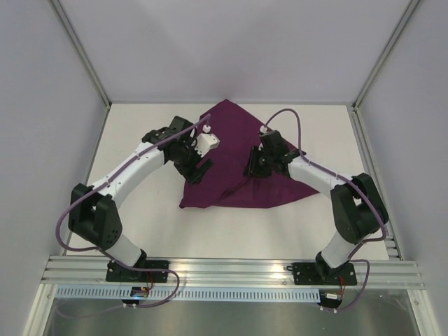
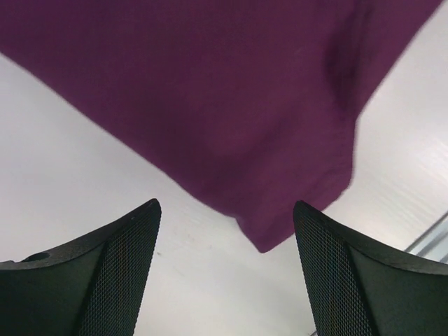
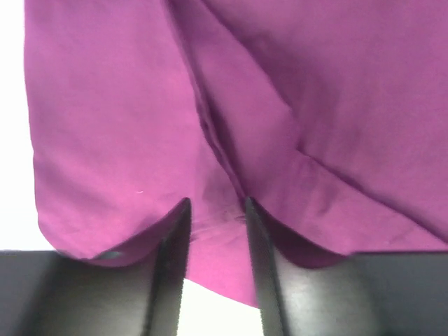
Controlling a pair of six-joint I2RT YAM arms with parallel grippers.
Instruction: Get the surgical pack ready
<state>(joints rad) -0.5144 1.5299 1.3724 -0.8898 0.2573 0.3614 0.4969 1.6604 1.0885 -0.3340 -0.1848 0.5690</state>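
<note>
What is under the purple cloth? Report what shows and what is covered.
Only the white table shows around the edges of the purple cloth, whose folded layers overlap. Whatever lies beneath is covered; no contents can be made out.

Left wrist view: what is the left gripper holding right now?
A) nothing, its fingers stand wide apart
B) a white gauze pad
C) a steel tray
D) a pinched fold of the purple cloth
A: the left gripper is wide open, and the corner of the purple cloth lies on the table beyond its fingers, touching neither one.
</note>
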